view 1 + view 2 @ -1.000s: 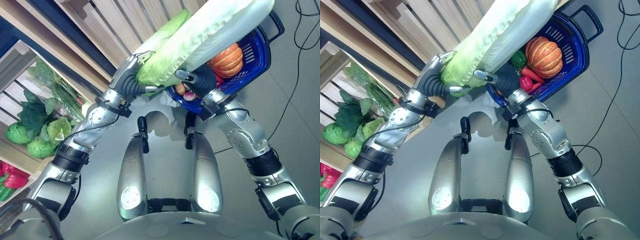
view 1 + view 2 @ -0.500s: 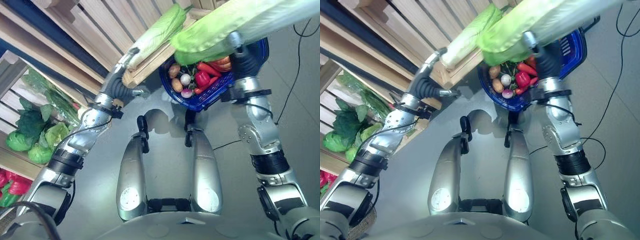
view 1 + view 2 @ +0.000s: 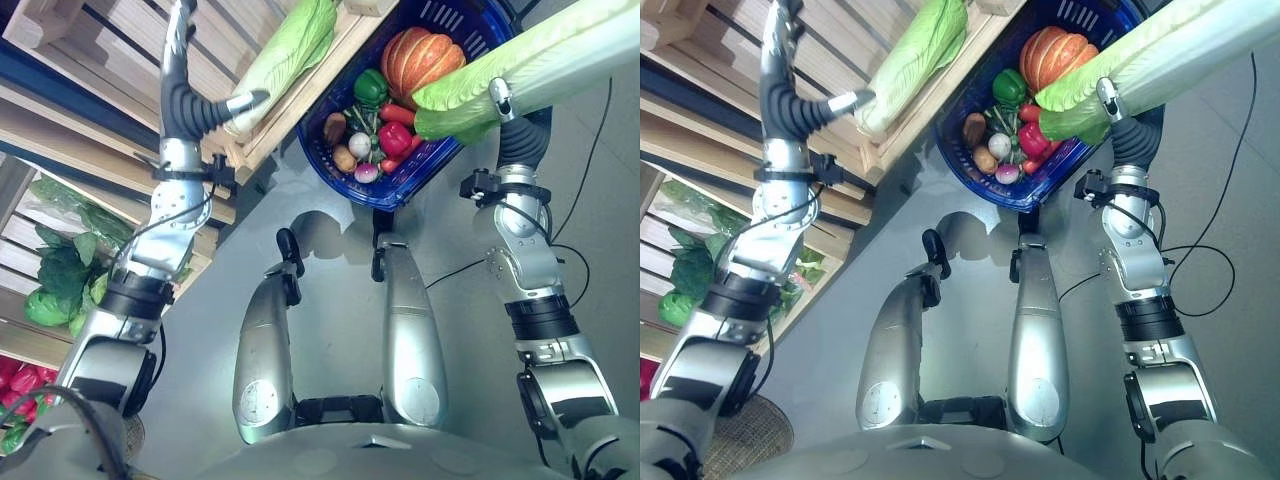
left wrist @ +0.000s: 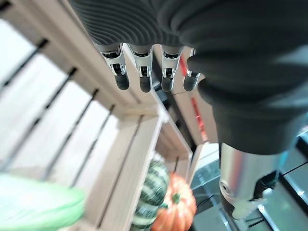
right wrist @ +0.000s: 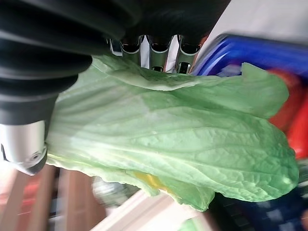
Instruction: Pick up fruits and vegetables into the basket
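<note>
We see the right hand at 2 o'clock, fingers clasped round a long pale-green napa cabbage held over the right rim of the dark blue plastic basket at 12 o'clock. Inside it: an orange ribbed pumpkin, a green pepper, a red pepper. The left hand at 10 o'clock is empty, fingers straight, beside a second cabbage on the slatted wooden crate

The left arm reached up and forward, its hand empty, fingers straight and relaxed. The right arm was lowered, forearm upright, its hand closed around a napa cabbage held above the wrist.
</note>
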Tool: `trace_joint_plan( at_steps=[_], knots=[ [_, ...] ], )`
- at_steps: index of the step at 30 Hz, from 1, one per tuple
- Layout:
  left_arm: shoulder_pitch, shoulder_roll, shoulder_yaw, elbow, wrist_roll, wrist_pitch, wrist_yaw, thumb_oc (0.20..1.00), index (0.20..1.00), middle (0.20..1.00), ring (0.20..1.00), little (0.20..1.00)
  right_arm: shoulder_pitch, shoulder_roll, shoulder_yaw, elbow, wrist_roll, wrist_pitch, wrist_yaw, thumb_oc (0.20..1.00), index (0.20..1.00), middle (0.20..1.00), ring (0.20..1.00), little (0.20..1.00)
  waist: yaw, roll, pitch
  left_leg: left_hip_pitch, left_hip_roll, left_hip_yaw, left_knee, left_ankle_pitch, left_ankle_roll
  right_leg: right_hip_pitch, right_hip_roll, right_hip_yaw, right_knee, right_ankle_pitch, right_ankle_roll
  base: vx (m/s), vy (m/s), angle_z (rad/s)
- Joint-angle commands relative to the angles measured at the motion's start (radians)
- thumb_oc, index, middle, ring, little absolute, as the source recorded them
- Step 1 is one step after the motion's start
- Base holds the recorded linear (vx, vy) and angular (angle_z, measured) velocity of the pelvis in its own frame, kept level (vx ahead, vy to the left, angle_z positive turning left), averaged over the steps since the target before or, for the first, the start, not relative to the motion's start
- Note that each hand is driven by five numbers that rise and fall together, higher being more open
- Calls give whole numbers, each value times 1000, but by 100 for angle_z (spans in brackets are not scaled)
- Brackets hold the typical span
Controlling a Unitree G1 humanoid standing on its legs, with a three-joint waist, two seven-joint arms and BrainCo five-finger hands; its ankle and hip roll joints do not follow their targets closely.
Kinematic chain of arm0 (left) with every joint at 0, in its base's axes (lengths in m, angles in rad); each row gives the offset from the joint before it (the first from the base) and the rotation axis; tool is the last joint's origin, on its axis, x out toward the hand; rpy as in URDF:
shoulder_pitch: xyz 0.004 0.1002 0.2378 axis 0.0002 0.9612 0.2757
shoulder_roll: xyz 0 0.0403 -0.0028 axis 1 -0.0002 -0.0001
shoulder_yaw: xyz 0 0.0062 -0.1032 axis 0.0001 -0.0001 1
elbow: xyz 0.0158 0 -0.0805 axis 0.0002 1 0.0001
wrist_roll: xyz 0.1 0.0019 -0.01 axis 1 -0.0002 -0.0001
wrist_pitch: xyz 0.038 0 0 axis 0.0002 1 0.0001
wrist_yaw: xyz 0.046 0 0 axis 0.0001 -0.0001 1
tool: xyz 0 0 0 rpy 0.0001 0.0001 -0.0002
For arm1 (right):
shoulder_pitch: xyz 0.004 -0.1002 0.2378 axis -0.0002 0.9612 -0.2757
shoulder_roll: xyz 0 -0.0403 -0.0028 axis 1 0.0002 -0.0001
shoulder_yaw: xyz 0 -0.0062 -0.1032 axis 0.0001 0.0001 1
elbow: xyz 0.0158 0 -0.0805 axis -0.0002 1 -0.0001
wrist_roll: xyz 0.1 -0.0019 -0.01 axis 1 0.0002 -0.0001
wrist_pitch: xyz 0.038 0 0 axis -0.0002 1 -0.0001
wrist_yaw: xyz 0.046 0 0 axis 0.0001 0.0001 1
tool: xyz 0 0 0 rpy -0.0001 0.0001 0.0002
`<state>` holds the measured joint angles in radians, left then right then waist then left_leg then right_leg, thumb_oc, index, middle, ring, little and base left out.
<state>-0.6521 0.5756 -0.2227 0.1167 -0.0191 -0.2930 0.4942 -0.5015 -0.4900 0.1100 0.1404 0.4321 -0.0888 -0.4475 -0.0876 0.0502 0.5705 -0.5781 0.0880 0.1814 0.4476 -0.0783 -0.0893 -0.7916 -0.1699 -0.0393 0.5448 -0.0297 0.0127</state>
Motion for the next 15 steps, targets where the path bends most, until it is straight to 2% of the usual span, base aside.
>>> trace_joint_plan(
  at_steps=[1, 7, 10, 13, 15],
  knots=[
    [-64, -8, 20, 25, 8, 15, 85, 1000, 1000, 1000, 1000, 1000, -62, -59, 18, 22, 42, 39, 17, 200, 200, 200, 200, 200, -28, 70, -50, -64, -35, 19, -33, 11, 28, 6, 36, -71, 69, -157, 22, 29, -19, -4],
    [-235, -3, -50, 147, -43, 91, 140, 1000, 1000, 1000, 1000, 1000, -212, -86, 106, 269, 146, 141, 87, 200, 200, 200, 200, 200, -22, 84, -50, -101, -34, 16, -21, 16, 22, -43, 36, -65, 97, -165, 17, 5, 0, 0],
    [-317, 2, -92, 214, -78, 132, 158, 1000, 1000, 1000, 1000, 1000, -308, -112, 158, 398, 171, 164, 128, 200, 200, 200, 200, 200, -13, 93, -50, -125, -34, 11, -19, 20, 21, -69, 35, -63, 106, -165, 16, 7, -6, 1],
    [-359, 5, -118, 262, -95, 147, 168, 1000, 1000, 1000, 1000, 1000, -362, -119, 187, 466, 191, 183, 157, 200, 200, 200, 200, 200, -8, 98, -50, -142, -37, 6, -13, 18, 20, -87, 35, -62, 113, -167, 16, 2, -8, 1],
    [-420, 3, -160, 346, -122, 176, 188, 1000, 1000, 1000, 1000, 1000, -445, -127, 245, 560, 222, 236, 210, 200, 200, 200, 200, 200, 2, 99, -50, -181, -41, -1, -1, 17, 22, -123, 38, -63, 124, -166, 14, 6, -40, 6]
  ],
)
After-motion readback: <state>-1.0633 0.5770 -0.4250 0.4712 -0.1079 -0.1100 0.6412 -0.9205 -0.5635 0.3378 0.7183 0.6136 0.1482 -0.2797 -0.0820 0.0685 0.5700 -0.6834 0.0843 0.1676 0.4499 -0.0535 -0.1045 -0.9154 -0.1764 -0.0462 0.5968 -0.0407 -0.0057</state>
